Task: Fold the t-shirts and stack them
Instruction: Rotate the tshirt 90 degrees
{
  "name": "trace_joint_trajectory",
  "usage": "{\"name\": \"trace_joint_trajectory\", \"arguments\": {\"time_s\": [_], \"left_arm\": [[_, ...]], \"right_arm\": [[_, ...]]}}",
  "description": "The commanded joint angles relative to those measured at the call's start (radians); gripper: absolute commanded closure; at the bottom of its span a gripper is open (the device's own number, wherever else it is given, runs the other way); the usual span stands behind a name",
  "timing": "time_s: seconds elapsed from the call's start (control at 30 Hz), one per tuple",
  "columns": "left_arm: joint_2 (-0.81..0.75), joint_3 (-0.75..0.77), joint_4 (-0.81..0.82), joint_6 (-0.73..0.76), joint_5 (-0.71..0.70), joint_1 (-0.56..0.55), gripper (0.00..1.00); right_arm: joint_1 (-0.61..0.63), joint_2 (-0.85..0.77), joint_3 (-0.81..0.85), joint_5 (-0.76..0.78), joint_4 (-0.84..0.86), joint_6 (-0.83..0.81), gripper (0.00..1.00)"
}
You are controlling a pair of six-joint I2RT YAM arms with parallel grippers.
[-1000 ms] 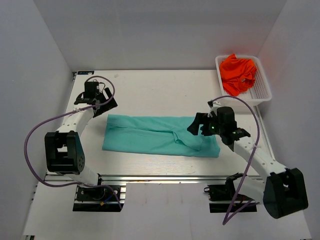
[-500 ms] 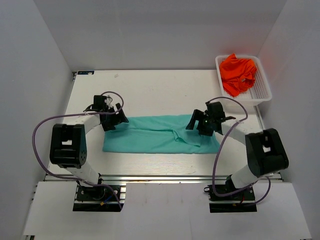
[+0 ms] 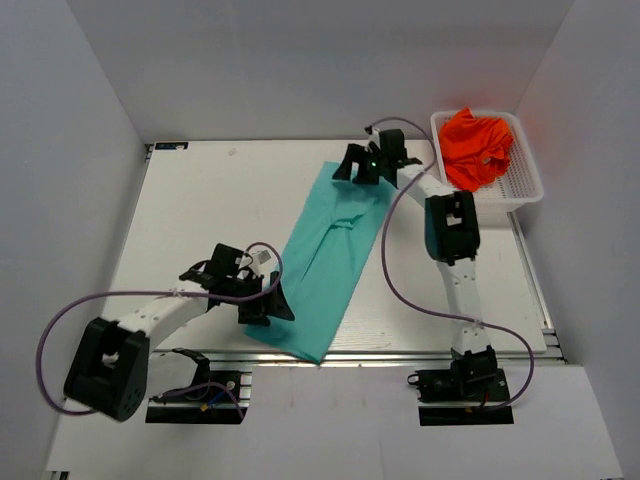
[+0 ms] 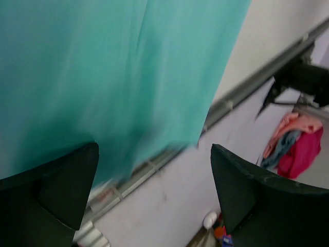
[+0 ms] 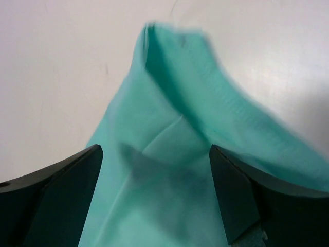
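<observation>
I have a white table [image 3: 210, 200] on screen, closed in by pale walls [image 3: 90, 120]. A white perforated basket [image 3: 527, 180] sits at its far right corner. A metal rail [image 3: 400, 352] runs along the near edge. On the left wrist feed, blurred pink and blue cloths [image 4: 295, 149] lie bunched off the table.

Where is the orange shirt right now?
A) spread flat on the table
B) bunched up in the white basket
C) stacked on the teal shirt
B: the orange t-shirt lies crumpled inside the white basket, apart from the teal t-shirt.
</observation>
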Motion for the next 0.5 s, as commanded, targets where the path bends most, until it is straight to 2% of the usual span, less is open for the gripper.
{"name": "trace_joint_trajectory", "arguments": {"time_s": [0.0, 0.03, 0.07, 0.1, 0.13, 0.2, 0.33, 0.47], "left_arm": [[-0.140, 0.027, -0.144, 0.011, 0.074, -0.015, 0.00], [-0.153, 0.055, -0.144, 0.021, 0.098, -0.015, 0.00], [-0.167, 0.064, -0.123, 0.022, 0.118, -0.026, 0.00], [-0.167, 0.075, -0.106, 0.022, 0.138, -0.026, 0.00], [-0.180, 0.096, -0.070, 0.022, 0.155, -0.035, 0.00], [-0.215, 0.116, -0.048, 0.035, 0.155, -0.044, 0.00], [-0.239, 0.184, -0.057, 0.090, 0.034, -0.044, 0.00], [-0.210, 0.212, -0.057, 0.112, -0.168, -0.044, 0.00]], "right_arm": [[0.027, 0.204, 0.399, -0.116, -0.257, -0.162, 0.10], [0.035, 0.242, 0.491, -0.125, -0.302, -0.187, 0.10], [0.044, 0.222, 0.460, -0.106, -0.285, -0.197, 0.10], [0.052, 0.193, 0.411, -0.096, -0.256, -0.204, 0.10], [0.052, 0.069, 0.227, -0.067, -0.115, -0.214, 0.10], [0.061, -0.024, 0.154, -0.017, -0.055, -0.234, 0.10], [0.076, -0.078, 0.261, 0.092, -0.184, -0.279, 0.10], [0.107, -0.163, 0.223, 0.171, -0.283, -0.303, 0.10]]}}
